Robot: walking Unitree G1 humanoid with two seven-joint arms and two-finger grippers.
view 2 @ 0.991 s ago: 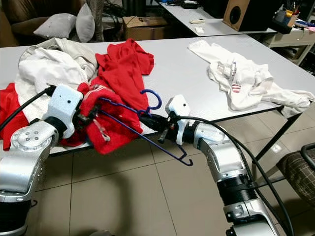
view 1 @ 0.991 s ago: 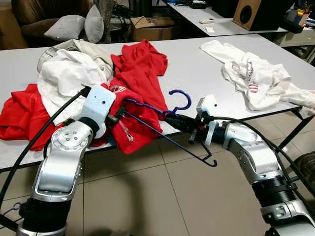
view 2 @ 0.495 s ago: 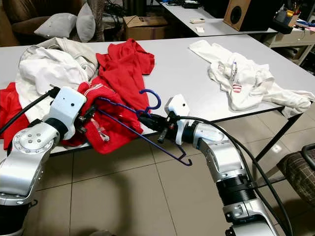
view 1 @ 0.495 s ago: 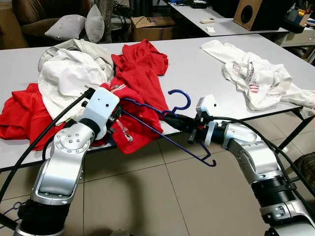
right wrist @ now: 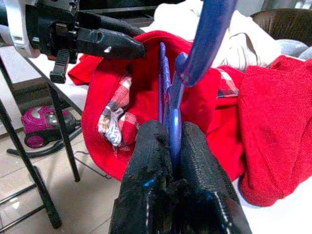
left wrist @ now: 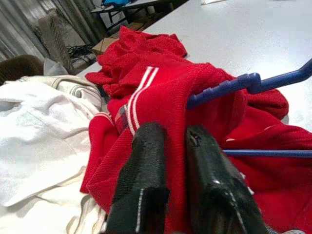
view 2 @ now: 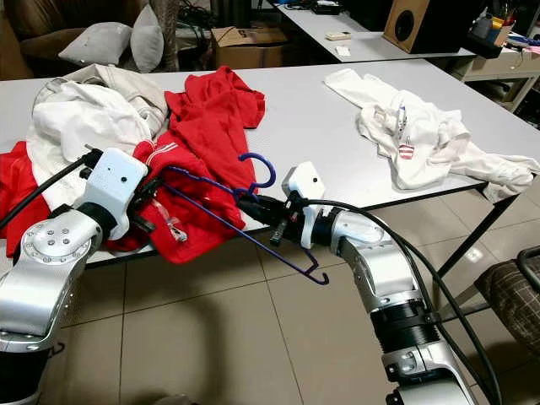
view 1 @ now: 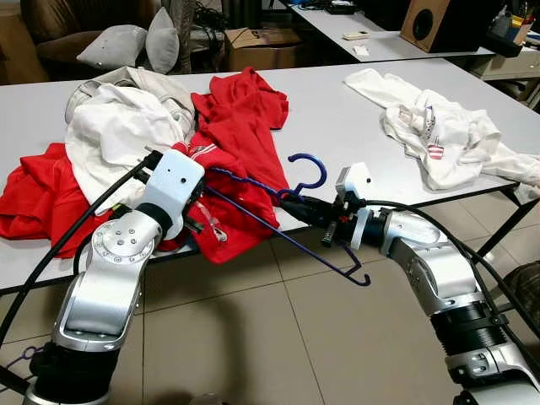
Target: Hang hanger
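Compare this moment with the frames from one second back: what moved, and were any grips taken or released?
The left gripper stayed practically still between the earliest frames and now, holding the pinched red garment. No grip changed: it stays shut on the red cloth, and the right gripper stays clamped on the blue hanger near its hook. The hanger, the white clothes and the table look unchanged.

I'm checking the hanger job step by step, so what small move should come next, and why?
Probably the right hand should ease the blue hanger further into the red garment. It grips the hanger near the hook, one hanger arm is already inside the cloth, and the left hand pinches the red fabric at the table edge.
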